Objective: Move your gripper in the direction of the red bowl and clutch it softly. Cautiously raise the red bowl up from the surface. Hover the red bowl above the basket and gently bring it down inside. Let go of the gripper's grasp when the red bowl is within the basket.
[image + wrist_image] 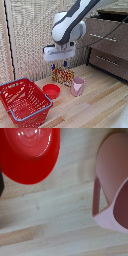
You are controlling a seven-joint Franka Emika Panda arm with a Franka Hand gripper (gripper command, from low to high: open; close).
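Gripper (58, 65): one, hanging above the table, holding nothing; jaws wide open.
Bowl (51, 91): one, sitting on the table between basket (33, 106) and cup (77, 86).
Box (63, 76): one, standing behind them.

A pale wooden plank counter (95, 102) with visible seams between its boards fills the lower part of the exterior view. Behind it stands a beige, loosely woven screen (30, 35) in flat framed panels, evenly lit. At the exterior view's right stands a dark brown wooden chest of drawers (107, 42) with slim metal bar handles (103, 37), its top near the upper edge.
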